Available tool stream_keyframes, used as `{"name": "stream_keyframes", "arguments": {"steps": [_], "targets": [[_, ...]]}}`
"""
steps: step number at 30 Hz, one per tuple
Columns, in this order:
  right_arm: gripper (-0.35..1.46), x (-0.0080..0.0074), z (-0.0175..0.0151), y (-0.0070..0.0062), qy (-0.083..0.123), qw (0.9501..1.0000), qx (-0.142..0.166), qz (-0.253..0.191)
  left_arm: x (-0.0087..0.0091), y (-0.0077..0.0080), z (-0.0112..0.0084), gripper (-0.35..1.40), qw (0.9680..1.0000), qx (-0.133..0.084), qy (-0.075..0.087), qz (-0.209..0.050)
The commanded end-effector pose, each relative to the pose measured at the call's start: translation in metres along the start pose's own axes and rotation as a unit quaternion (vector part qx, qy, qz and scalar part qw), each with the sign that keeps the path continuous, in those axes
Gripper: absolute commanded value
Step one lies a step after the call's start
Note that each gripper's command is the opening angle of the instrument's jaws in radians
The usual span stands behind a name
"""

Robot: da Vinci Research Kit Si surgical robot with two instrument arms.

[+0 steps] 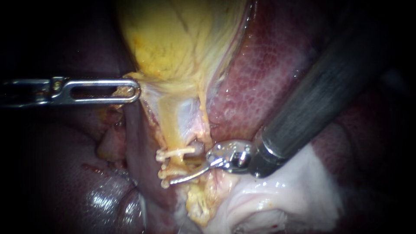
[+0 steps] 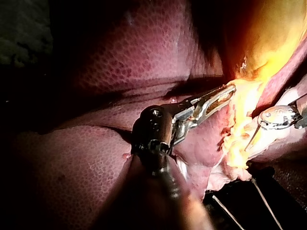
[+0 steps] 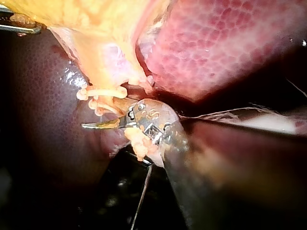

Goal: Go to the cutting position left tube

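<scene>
Against the dark red liver, the left instrument has its jaws clamped on the gallbladder's lower edge. The right instrument's jaws stand apart, straddling the left tube between its clips.

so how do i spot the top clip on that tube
In the endoscope view, find the big yellow gallbladder up top and follow the yellow tube hanging down from it. The top clip is the pale bar across that tube; it's the one nearest the gallbladder, with the other clips below it.
</scene>
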Motion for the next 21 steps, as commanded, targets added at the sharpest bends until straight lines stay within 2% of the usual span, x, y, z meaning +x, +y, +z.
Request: {"name": "stream_keyframes", "arguments": {"steps": [1, 7, 21], "targets": [[1.21, 0.0001, 0.0001, 0.0000, 0.003, 1.0000, 0.004, 0.002, 0.0000, 0.0000, 0.0000, -0.35, 1.0000, -0.001, 0.000, 0.000], [1.18, 0.0007, 0.0011, 0.0002, 0.013, 0.9996, 0.027, 0.005, 0.0000, 0.0000, 0.0001, -0.35, 1.0000, -0.001, 0.000, 0.000], [1.18, 0.0013, 0.0022, 0.0007, 0.018, 0.9995, 0.027, 0.005, 0.0000, -0.0001, 0.0002, -0.35, 1.0000, -0.001, 0.000, 0.000]]}}
